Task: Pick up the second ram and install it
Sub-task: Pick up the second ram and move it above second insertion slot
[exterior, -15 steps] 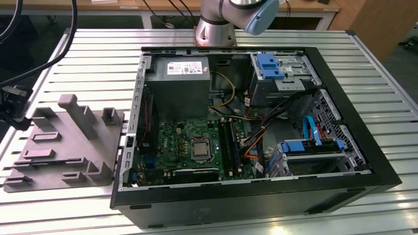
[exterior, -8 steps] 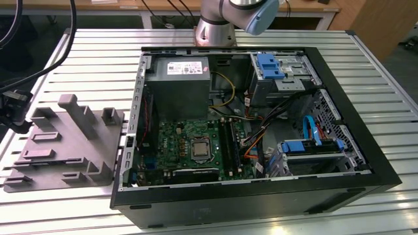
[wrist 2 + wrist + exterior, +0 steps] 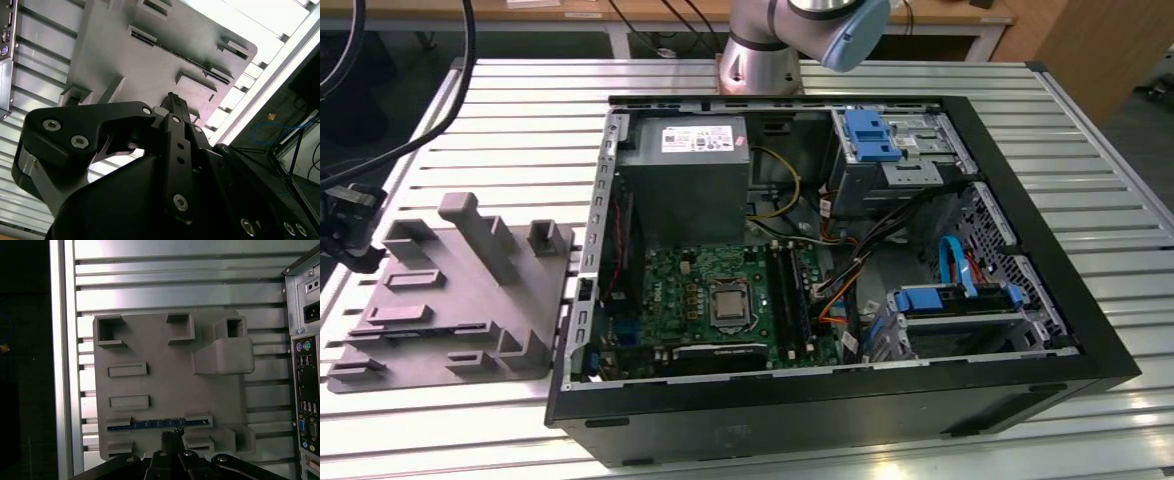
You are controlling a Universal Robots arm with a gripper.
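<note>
- Over on the exterior view's left, right beside the open PC case [image 3: 854, 405], sits the grey fixture [image 3: 454, 300]. That's your pickup spot.
- In the first wrist view the second ram [image 3: 155, 424] shows as a thin blue strip sitting in a slot between raised blocks of the fixture. It isn't in the board yet. It looks parked on edge, I'd guess so its long top edge is offered up for a grab from above.
- Your gripper [image 3: 173, 436] hangs over the fixture, with its tip just beside the middle of the strip in that view. I can't say whether it's touching.
- In the second wrist view the gripper [image 3: 172, 99] is seen side-on above the fixture's plate. It's fully shut. Nothing seems to be in its hold.
- The case lies on its side with the green motherboard [image 3: 707, 295] facing up, so the black slot rails [image 3: 787, 290] can be reached straight down.
- Having the fixture next to the case probably just keeps the carry short.
</note>
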